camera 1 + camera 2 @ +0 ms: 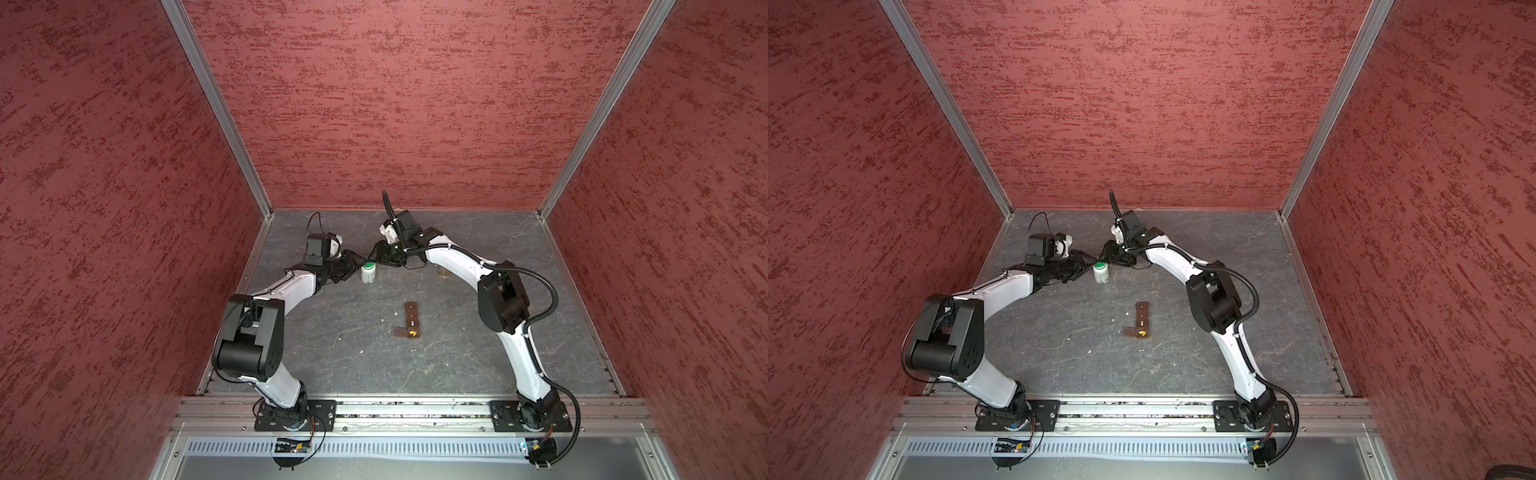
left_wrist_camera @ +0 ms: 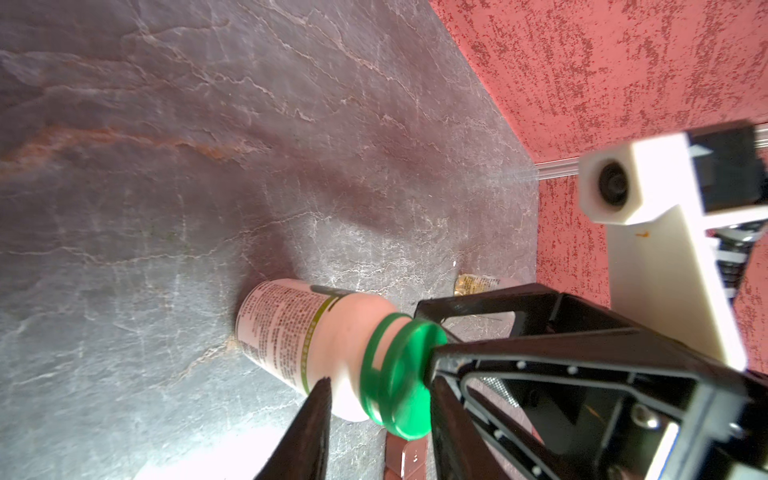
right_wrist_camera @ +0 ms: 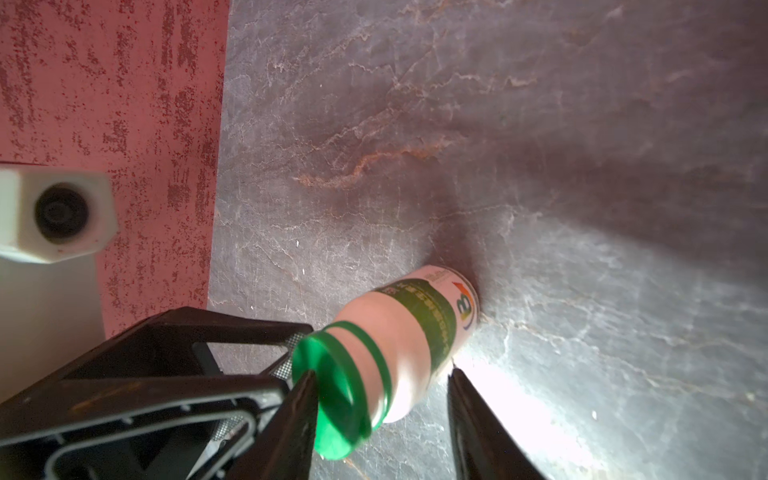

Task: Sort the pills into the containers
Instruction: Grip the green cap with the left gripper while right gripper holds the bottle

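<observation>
A white bottle point(image 1: 368, 275) point(image 1: 1101, 275) with a green cap point(image 2: 399, 374) point(image 3: 332, 395) stands upright on the grey table toward the back. My left gripper point(image 1: 356, 262) point(image 2: 380, 386) reaches it from the left. My right gripper point(image 1: 376, 254) point(image 3: 380, 374) comes from the right. Both sets of jaws straddle the cap and neck with gaps showing, so both are open and neither holds it. A brown pill organizer point(image 1: 411, 318) point(image 1: 1142, 318) lies mid-table with one lid flipped out and a yellow pill point(image 1: 412, 333) in its near compartment.
An amber container point(image 1: 444, 272) point(image 2: 473, 284) sits behind the right forearm. Small white specks point(image 1: 382, 320) lie on the table left of the organizer. Red walls close the back and both sides. The two wrist cameras hang close together above the bottle.
</observation>
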`<state>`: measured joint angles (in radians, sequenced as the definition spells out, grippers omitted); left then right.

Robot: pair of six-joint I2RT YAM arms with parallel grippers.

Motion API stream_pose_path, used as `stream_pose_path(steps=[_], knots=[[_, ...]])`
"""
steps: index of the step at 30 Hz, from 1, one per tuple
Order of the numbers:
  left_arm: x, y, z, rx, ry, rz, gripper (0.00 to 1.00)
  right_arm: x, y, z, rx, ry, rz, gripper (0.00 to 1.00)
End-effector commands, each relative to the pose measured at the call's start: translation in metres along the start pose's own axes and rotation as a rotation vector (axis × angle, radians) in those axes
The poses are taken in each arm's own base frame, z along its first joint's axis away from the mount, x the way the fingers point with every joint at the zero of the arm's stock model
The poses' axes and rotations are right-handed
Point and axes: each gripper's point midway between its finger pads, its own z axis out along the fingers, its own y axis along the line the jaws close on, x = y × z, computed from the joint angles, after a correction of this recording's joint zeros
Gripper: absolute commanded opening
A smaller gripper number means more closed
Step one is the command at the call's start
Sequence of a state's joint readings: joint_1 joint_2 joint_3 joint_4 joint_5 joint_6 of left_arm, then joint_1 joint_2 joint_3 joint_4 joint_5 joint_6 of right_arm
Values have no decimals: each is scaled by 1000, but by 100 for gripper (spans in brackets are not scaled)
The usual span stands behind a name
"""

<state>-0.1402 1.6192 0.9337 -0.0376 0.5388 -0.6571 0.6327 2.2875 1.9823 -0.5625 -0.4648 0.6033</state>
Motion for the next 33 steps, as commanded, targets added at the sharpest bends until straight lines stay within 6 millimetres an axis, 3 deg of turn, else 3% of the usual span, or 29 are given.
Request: stream_pose_path(steps=[1,9,19,25,33], knots=[[-5,-13,-7,36,-10,29,40,-4,12,-15,-27,-30,14,45],[-1,-14,-8,36,6,36,37,0,15,-13,-50,-15,30,35],[-7,-8,-22,5,-37,30,43,-18,22,-24,-6,-67,9,53],[-9,-12,-23,13,-32,41,42,-22,27,-33,-4,-89,14,54],[-10,-9,-18,11,-22,35,41,-13,28,-23,-20,-57,25,53]])
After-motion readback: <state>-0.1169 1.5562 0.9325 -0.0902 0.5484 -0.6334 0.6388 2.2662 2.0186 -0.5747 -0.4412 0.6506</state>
